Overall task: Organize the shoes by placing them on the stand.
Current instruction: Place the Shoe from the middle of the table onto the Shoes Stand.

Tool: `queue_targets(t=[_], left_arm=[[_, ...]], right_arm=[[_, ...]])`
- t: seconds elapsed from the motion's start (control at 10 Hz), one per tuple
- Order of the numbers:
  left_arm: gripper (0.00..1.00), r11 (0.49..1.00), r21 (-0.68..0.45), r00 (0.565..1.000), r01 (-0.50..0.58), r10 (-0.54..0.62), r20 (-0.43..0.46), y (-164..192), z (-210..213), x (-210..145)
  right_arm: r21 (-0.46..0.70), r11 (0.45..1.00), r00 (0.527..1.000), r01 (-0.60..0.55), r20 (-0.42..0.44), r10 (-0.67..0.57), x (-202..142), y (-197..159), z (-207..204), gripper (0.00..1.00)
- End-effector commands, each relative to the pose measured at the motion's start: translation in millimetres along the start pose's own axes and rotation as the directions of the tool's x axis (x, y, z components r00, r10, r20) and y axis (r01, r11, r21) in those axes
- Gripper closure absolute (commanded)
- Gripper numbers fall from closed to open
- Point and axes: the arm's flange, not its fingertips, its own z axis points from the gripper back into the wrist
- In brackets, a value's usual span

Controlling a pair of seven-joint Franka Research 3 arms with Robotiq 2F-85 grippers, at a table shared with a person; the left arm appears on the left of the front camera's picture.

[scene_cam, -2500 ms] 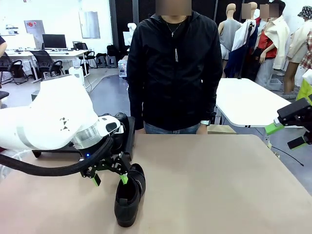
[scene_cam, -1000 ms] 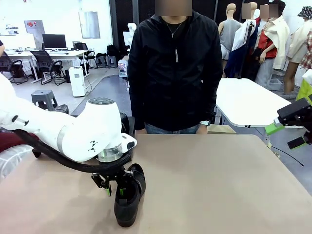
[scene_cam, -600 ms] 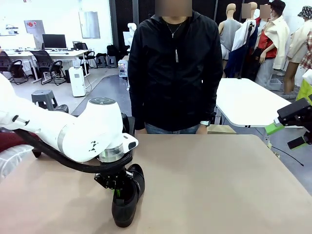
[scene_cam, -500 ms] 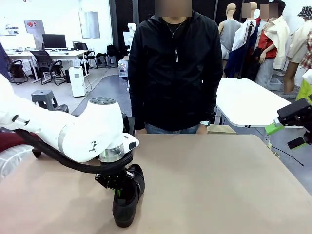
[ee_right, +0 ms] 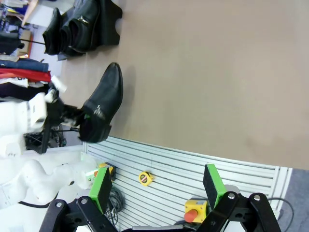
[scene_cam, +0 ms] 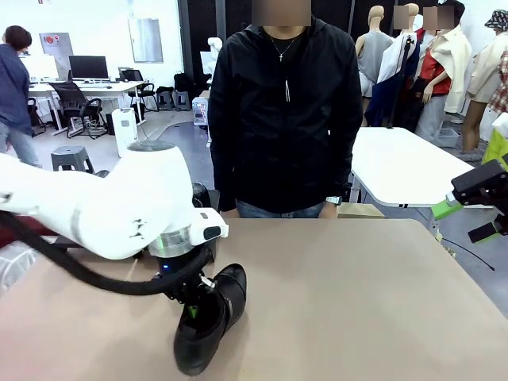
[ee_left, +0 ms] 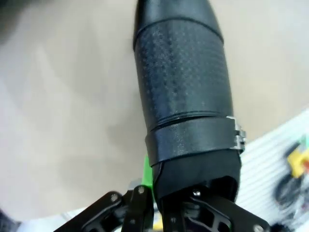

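A black glossy shoe hangs tilted just over the tan table at the near left, and my left gripper is shut on its heel rim. In the left wrist view the shoe stretches away from the gripper, with one green pad against its collar. The right wrist view shows that shoe from the side. It also shows the black stand at the table's far end, with other black shoes on it. My right gripper hovers open off the table's right edge, and nothing sits between its fingers.
A person in a black jacket stands at the far edge of the table. A white table stands behind on the right. My bulky left arm covers the table's left part. Beside the table are a slatted surface and small tools.
My left gripper has shut on the shoe's heel rim. The arm is slightly lower than at first, and the shoe has tilted and swung its heel to the right. My right arm has stayed still.
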Motion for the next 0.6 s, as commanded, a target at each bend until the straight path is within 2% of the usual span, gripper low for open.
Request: queue_targets(t=[0.0, 0.1, 0.2, 0.3, 0.4, 0.5], left_arm=[[1.0, 0.956, -0.013, 0.953, 0.294, -0.292, 0.08, 17, 46, -64], [1.0, 0.938, 0.006, 0.92, 0.347, -0.341, 0.194, 21, 55, -83], [1.0, 0.925, 0.024, 0.889, 0.379, -0.371, 0.268, 31, 62, -98], [1.0, 0.944, -0.033, 0.893, 0.329, -0.299, 0.338, 43, 65, -105], [1.0, 0.937, 0.045, 0.924, 0.346, -0.349, 0.155, 1, 68, -63], [1.0, 0.937, 0.045, 0.924, 0.346, -0.349, 0.155, 1, 68, -63]], right_arm=[[0.036, 0.999, 1.0, -0.024, 0.002, 0.024, 1, 0, 1, 0.0], [0.036, 0.999, 1.0, -0.024, 0.002, 0.024, 1, 0, 1, 0.0], [0.036, 0.999, 1.0, -0.024, 0.002, 0.024, 1, 0, 1, 0.0], [0.036, 0.999, 1.0, -0.024, 0.002, 0.024, 1, 0, 1, 0.0], [0.036, 0.999, 1.0, -0.024, 0.002, 0.024, 1, 0, 1, 0.0], [0.036, 0.999, 1.0, -0.024, 0.002, 0.024, 1, 0, 1, 0.0]])
